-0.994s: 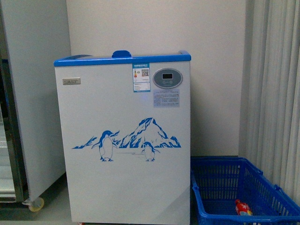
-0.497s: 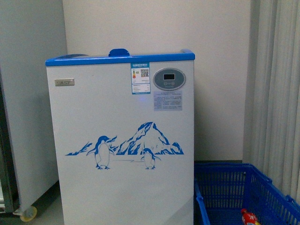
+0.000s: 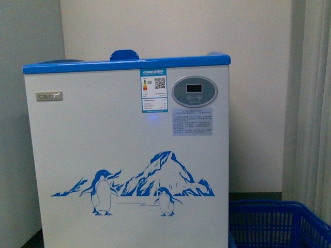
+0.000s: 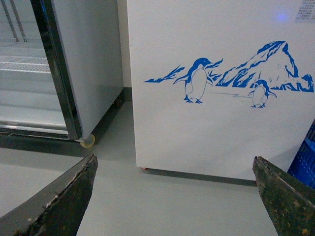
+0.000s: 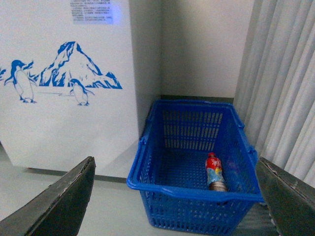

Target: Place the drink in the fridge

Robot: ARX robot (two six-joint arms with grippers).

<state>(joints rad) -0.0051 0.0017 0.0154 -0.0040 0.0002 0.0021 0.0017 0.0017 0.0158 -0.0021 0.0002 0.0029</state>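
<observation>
Far left: tall grey cabinet point(image 4: 93, 59) on castors. Left gripper point(image 4: 174, 196) is low before the fridge point(image 3: 129, 155), jaws wide apart, empty. The fridge's lid is seen only edge-on from here, so I cannot tell whether it is slid open.

Right gripper point(image 5: 174, 199): jaws spread, nothing held. Just right of the fridge is the blue basket point(image 5: 197, 191), with the drink bottle point(image 5: 215, 172) lying on its floor toward the curtain point(image 5: 280, 73).

Judgement: the right arm should fetch it. Drop in clear of the basket's rim and close across the bottle's body, not the cap. Keep the left arm free for the lid.
</observation>
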